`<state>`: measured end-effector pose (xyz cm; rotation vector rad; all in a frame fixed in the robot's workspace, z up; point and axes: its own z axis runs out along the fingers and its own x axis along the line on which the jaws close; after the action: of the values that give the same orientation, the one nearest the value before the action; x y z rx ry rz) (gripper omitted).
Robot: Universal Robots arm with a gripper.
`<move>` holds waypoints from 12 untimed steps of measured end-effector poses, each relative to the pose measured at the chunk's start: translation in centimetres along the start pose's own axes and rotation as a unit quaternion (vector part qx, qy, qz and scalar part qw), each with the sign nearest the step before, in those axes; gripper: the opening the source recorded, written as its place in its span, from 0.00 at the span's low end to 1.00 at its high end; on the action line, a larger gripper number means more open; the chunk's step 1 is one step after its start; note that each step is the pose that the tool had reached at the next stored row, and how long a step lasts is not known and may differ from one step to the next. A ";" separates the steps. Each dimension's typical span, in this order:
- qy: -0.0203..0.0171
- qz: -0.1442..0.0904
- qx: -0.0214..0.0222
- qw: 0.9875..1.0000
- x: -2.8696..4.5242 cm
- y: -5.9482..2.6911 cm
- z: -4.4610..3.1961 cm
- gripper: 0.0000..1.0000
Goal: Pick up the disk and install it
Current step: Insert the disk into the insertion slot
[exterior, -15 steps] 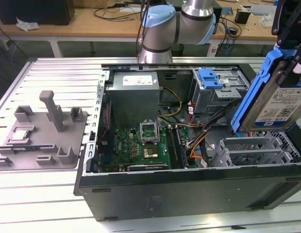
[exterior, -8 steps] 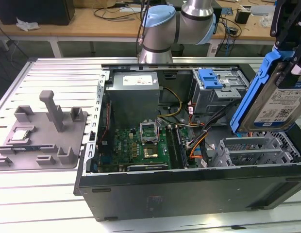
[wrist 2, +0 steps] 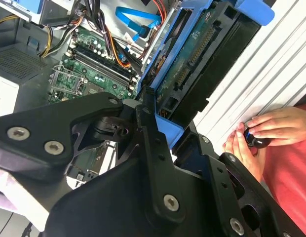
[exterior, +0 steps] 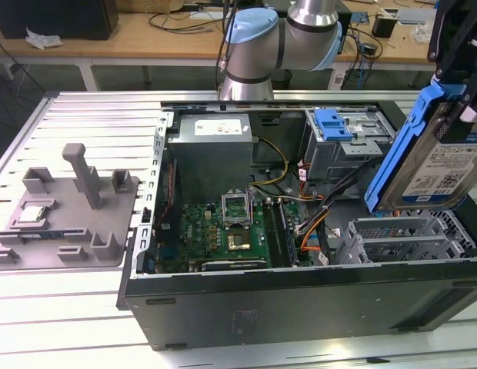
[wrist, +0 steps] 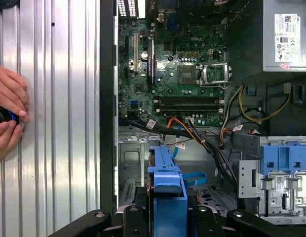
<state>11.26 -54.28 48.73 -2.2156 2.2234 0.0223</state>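
The disk (exterior: 442, 165) is a silver hard drive with a white-and-blue label and a blue rail frame. It hangs tilted in the air at the exterior view's right, above the silver drive cage (exterior: 400, 238) of the open computer case (exterior: 300, 307). My black gripper (exterior: 456, 84) comes down from above and holds the disk's upper end. In the second wrist view the disk (wrist 2: 192, 64) runs out from my gripper (wrist 2: 168, 133), its connector side showing. In the first wrist view the disk's blue edge (wrist: 165, 192) sits between the fingers of my gripper (wrist: 165, 217), over the case's drive area.
The case lies open on a slatted metal table, showing the motherboard (exterior: 223, 227), power supply (exterior: 211, 146), cables and a blue-latched bay (exterior: 335, 127). A grey fixture plate (exterior: 69, 223) with a processor chip (exterior: 32, 215) lies at the exterior view's left. A person's hands (wrist: 7, 113) hold a small black knob on the table beside the case.
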 end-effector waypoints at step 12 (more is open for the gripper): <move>0.000 0.000 0.000 1.000 0.01 -0.01 0.64 0.37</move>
<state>11.27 -54.28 48.09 -2.2156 2.2234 0.0224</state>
